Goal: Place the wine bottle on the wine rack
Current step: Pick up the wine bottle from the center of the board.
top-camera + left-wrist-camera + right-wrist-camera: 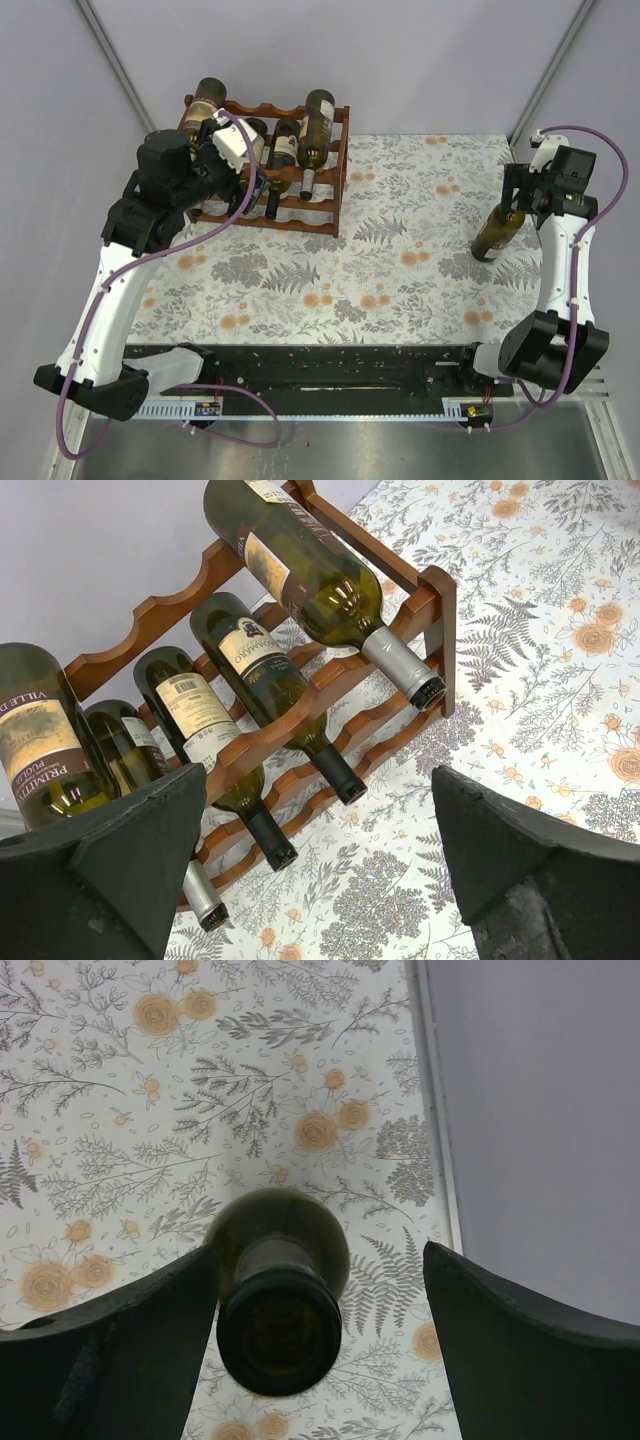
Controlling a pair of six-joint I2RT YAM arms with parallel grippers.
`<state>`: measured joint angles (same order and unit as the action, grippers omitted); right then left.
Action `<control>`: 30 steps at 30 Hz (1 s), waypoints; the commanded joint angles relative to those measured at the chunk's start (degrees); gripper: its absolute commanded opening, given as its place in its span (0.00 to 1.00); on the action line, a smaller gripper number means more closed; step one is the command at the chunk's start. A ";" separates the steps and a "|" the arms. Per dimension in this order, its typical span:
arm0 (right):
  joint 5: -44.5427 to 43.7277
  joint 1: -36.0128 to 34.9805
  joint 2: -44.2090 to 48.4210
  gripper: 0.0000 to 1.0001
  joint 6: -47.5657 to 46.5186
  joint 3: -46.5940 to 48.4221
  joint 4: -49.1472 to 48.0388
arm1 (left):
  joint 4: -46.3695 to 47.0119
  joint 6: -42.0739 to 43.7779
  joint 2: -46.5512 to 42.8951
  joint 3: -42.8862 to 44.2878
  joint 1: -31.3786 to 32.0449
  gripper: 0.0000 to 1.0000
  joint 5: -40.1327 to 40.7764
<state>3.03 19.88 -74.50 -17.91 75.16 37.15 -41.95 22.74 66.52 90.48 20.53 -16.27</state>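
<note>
The table (400, 290) has a cloth (100, 1080) on it. The cloth is white, with grey leaves, ferns and soft orange flowers all over. A black strip (330, 378) runs along the table's near edge. Below that lies a shiny grey metal sheet (400, 445). Plain walls (420, 60) in a pale purple-grey stand behind the table and on both sides. A thin silver bar (108, 55) slants up in the left corner, and a second bar (545, 75) slants up in the right corner. The light is soft and even, with only faint shadows.
</note>
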 commanded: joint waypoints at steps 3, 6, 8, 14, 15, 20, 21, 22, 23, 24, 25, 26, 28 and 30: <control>7.43 0.95 -2.67 0.79 3.06 3.24 -2.61 | 1.44 1.25 -0.69 -0.21 0.47 0.99 -0.25; 8.13 0.95 -2.67 0.64 3.58 3.07 -2.60 | 1.44 1.43 -0.78 -0.48 0.65 0.99 0.01; 8.22 0.95 -2.23 0.60 3.67 2.72 -2.69 | 1.44 1.78 -0.95 -0.74 0.65 0.99 0.10; 8.49 0.95 -1.53 0.40 3.59 2.45 -2.69 | 1.52 1.96 -0.60 -0.83 1.08 0.99 0.19; 8.31 0.95 -1.53 0.36 3.59 2.37 -2.61 | 1.52 1.96 -0.52 -0.83 1.09 0.99 0.10; 9.10 0.95 -1.79 0.17 3.23 2.98 -2.60 | 1.52 1.87 -0.34 -0.57 1.70 0.99 0.19; 9.54 0.95 -1.79 0.13 3.23 2.98 -2.69 | 1.52 1.78 -0.25 -0.48 1.88 0.99 0.10; 10.32 0.95 -1.62 0.09 3.23 3.07 -2.61 | 1.52 1.52 -0.17 -0.39 2.14 0.99 0.19; 11.64 0.95 -1.44 0.04 3.15 3.24 -2.26 | 1.52 1.08 0.01 -0.30 2.32 0.99 0.01; 13.04 0.95 -1.00 0.02 3.06 3.33 -2.17 | 1.52 0.73 0.19 -0.21 2.40 0.99 0.10; 14.88 0.95 -0.65 0.00 2.97 3.42 -1.82 | 1.52 0.12 0.62 0.13 2.75 0.99 0.01; 17.86 0.95 -0.13 0.00 2.88 3.51 -1.55 | 1.52 -0.59 1.06 0.66 3.02 0.99 0.10; 21.65 0.95 0.75 0.00 2.88 4.03 -0.33 | 1.44 -1.73 1.68 1.28 3.98 0.99 0.19; 25.69 0.95 1.81 0.00 2.53 4.82 1.08 | 1.52 -2.44 2.56 2.07 5.04 0.99 0.45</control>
<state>17.28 20.80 -77.32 -15.22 75.57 38.04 -42.41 22.85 67.48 89.65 23.88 -16.25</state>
